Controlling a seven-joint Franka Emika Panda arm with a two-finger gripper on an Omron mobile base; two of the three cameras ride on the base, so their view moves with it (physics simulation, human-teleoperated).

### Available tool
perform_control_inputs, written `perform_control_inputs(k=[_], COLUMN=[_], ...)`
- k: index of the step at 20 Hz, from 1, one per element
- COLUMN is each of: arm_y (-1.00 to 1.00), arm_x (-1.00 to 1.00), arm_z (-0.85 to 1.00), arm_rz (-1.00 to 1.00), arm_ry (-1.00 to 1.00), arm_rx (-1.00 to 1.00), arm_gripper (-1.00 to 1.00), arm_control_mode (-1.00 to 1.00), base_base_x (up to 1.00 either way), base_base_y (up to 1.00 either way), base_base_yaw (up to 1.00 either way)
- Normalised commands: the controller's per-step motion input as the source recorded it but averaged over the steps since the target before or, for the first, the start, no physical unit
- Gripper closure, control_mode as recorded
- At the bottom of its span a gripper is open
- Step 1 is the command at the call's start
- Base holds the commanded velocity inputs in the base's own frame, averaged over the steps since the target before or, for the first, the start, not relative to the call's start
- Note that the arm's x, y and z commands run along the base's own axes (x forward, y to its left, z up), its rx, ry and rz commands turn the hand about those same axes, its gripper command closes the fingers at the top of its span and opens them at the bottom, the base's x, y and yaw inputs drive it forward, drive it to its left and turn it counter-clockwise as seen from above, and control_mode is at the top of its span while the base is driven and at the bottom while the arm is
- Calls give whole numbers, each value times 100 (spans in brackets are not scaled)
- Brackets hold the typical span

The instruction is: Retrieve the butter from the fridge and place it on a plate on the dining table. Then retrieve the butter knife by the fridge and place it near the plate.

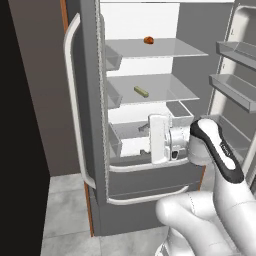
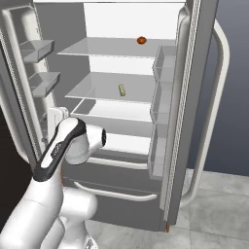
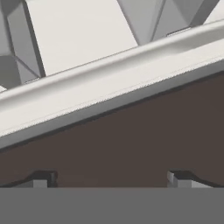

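The fridge point(image 1: 92, 75) stands with both doors swung open and its white inside lit. On the middle glass shelf lies the butter point(image 1: 141, 91), a small pale yellow stick point(image 2: 122, 90). My gripper point(image 1: 144, 140) hangs in front of the lower compartment, below the butter's shelf and a little to its right. Its fingers stand wide apart, open, with nothing between them. In the hand view the gripper point(image 3: 111, 179) faces the brown wall past the white edge of an open fridge door. The plate, the dining table and the butter knife are out of view.
A small reddish-brown round item point(image 1: 148, 40) sits on the top shelf. Door bins point(image 2: 163, 102) line both open doors, close on either side of the arm. Grey floor tiles point(image 2: 219, 204) lie in front of the fridge. A dark wall point(image 1: 20, 150) borders the left.
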Motion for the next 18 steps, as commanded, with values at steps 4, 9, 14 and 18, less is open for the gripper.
perform_control_inputs(k=[4,9,14,18], arm_y=[0,6,23,31], arm_x=[45,41,30,36], arm_z=[0,0,-4,-8], arm_rz=[0,0,0,0], arm_ry=[0,6,0,3], arm_rx=[17,3,0,0], arm_gripper=[-100,-100,-100,-100], arm_control_mode=[-100,-100,-100,-100], base_base_x=[0,0,0,0], base_base_y=[0,0,0,0], base_base_yaw=[0,0,0,0])
